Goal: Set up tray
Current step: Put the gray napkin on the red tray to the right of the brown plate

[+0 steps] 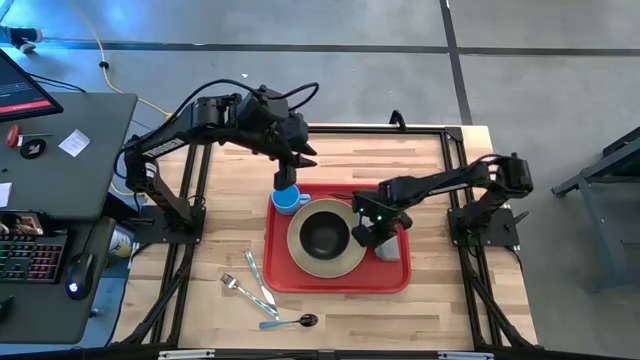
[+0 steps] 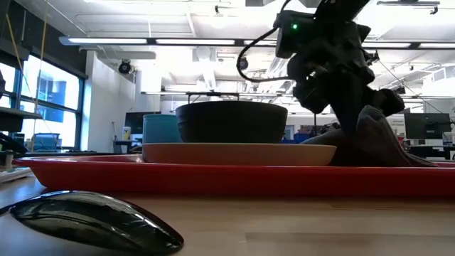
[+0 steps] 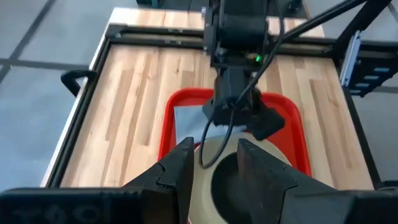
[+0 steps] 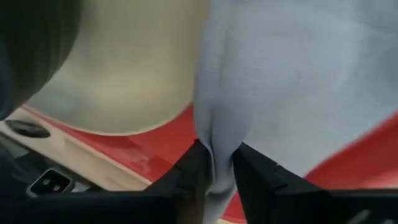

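One stiff, light-looking red tray (image 1: 282,278) lies flat on the desk directly beneath my right hand (image 4: 214,163), which pinches a soft grey cloth (image 4: 292,81); I'd grip the tray's low rim.

A robotics lab: open-plan room with ceiling strip lights (image 2: 106,40), monitors (image 2: 425,126), a concrete floor (image 1: 330,25), and a desk (image 1: 60,210) with keyboard (image 1: 30,258) beside the wooden counter (image 1: 340,150).
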Available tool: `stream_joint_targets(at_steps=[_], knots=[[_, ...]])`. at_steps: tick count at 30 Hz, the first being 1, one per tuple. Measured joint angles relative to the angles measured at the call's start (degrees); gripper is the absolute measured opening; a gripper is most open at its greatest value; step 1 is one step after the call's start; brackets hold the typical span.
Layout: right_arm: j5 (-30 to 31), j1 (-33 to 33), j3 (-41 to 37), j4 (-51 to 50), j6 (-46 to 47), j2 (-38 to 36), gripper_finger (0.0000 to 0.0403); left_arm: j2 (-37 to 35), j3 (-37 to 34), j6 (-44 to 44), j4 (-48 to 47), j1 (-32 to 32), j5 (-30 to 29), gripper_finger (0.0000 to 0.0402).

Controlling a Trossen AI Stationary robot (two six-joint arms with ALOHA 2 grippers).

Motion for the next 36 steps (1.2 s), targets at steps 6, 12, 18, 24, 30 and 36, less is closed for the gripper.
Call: stream_joint_targets(at_steps=[6,12,18,24,30,36], knots=[[-3.16,-0.54,0.02,3.03,1.26,-3.72,0.0137,-0.48,0.02,0.29,0.5,0.0,0.18,0.0156],[4.21,-1.39,0.02,-4.06,-0.72,-11.85,0.0203,-0.5,0.02,-0.03,0.55,0.0,0.15,0.0156],[24.23,-4.89,0.02,-11.23,-9.56,-13.82,0.0226,-0.5,0.02,-1.74,1.22,0.0,0.15,0.0156],[24.93,-11.63,0.02,-4.86,-17.58,-8.12,0.0208,-0.53,0.02,-3.85,4.31,0.0,0.15,0.0156],[23.9,-13.82,0.0,-6.18,-23.03,-2.54,0.0194,-0.55,0.0,-6.28,4.73,0.0,0.0,0.0156],[24.44,-12.9,0.0,-4.4,-26.34,0.7,0.0188,-1.03,-0.07,-7.46,5.38,0.0,-1.35,0.0156]])
